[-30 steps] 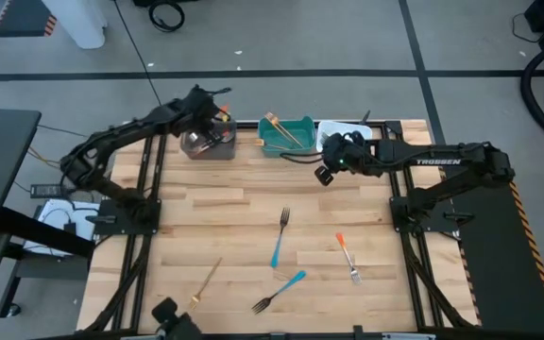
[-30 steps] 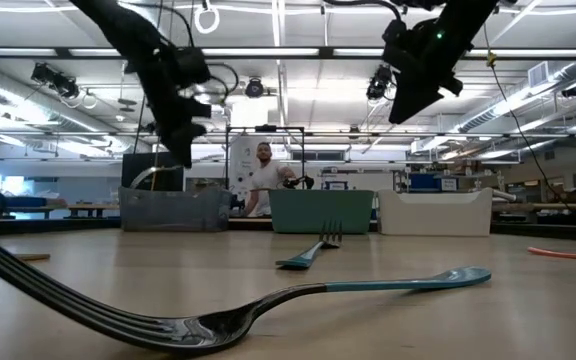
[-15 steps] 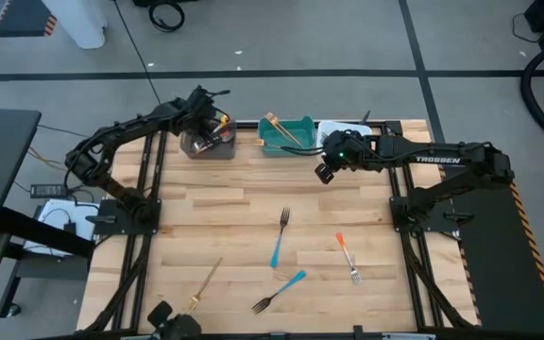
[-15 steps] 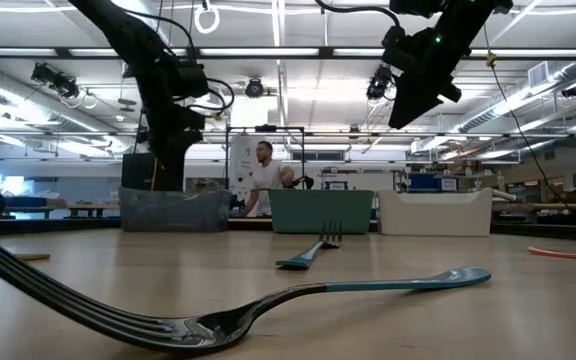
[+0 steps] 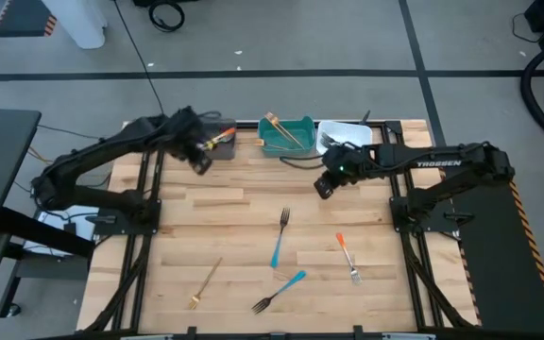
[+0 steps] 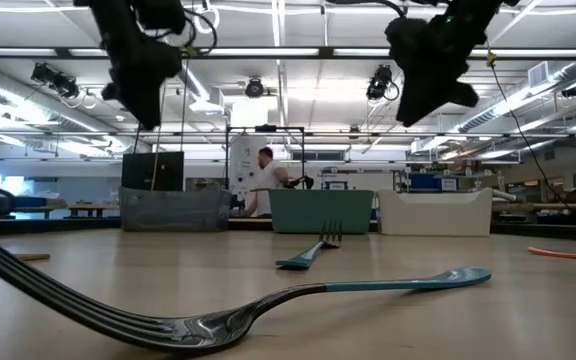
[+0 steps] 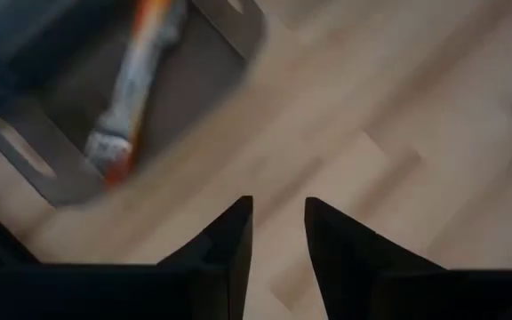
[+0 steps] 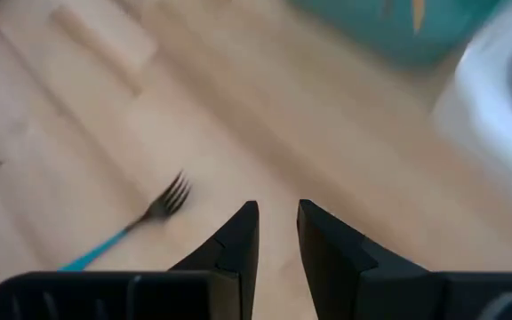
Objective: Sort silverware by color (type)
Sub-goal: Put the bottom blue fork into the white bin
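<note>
Dark left end effector [image 5: 199, 156], fingers spread and empty, hangs beside the grey bin [image 5: 217, 142] holding an orange fork [image 5: 217, 140]. The right end effector [image 5: 324, 184], also spread and empty, hovers over the wooden surface [image 5: 206, 212]. Blue forks [image 5: 279, 241], an orange one [image 5: 348, 257] and a gold fork [image 5: 205, 281] lie on it. A person [image 6: 265, 180] stands in the workshop behind.

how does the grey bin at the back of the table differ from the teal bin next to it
The grey bin is dark grey and sits at the back left, partly under the left gripper; the teal bin is bright teal and sits nearer the middle, uncovered. The grey bin holds an orange-handled fork; the teal bin holds gold forks. Both are small open bins on the table's back edge.
</note>
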`<action>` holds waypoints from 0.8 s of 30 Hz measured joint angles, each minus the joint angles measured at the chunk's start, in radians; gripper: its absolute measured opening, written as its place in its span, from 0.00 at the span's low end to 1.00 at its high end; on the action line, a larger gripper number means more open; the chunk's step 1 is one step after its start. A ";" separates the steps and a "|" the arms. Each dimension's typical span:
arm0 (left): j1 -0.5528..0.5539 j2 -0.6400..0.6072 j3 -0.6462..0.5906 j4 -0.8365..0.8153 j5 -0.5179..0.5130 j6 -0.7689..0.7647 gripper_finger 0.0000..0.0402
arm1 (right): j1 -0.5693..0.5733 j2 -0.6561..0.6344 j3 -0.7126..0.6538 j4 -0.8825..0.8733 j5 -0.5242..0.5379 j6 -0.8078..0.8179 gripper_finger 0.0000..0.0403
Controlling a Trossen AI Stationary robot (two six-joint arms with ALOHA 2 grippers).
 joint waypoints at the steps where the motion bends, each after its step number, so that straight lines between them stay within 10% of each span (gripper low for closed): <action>1: -0.036 -0.016 0.000 -0.022 0.000 -0.028 0.28 | 0.018 0.000 0.000 -0.022 -0.018 0.051 0.22; 13: -0.535 -0.105 -0.137 0.016 -0.059 -0.419 0.28 | 0.357 0.019 -0.109 -0.065 -0.119 0.633 0.22; 24: -0.861 -0.104 -0.292 0.313 -0.060 -0.654 0.28 | 0.483 0.126 -0.115 0.118 -0.090 0.498 0.22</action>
